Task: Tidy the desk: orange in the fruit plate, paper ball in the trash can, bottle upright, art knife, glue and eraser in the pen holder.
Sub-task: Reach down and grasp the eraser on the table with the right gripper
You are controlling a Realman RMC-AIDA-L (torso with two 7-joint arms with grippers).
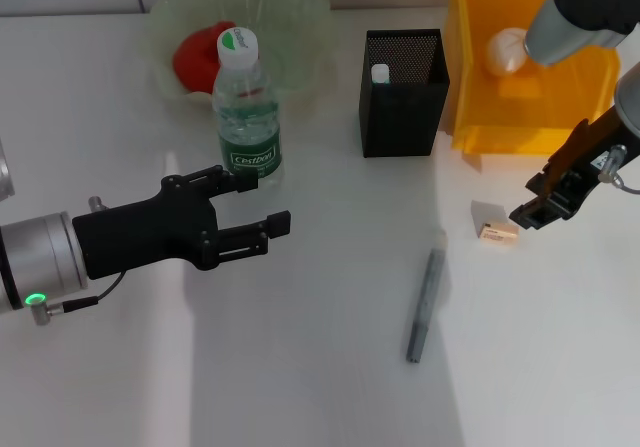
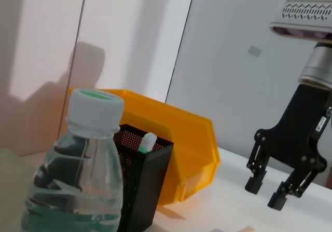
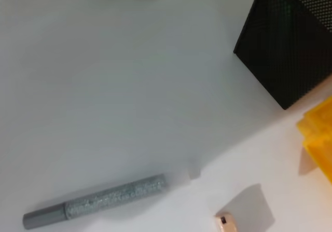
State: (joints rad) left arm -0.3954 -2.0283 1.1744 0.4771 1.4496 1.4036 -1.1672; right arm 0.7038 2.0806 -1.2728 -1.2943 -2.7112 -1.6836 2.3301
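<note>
The right gripper [image 1: 532,210], fingers spread and empty, hovers just beside the eraser [image 1: 497,232], which lies between it and the knife [image 1: 424,305]; left gripper [image 1: 262,202] spread, farther off.

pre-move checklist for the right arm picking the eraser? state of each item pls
1. Right tool open: ok, fingers apart.
2. Right tool over eraser: ok, just beside and above it, not touching.
3. Eraser free of art knife: ok, they lie apart.
4. Pen holder has room: ok, only the glue inside.
5. Left tool out of the path: ok, by the upright bottle.
</note>
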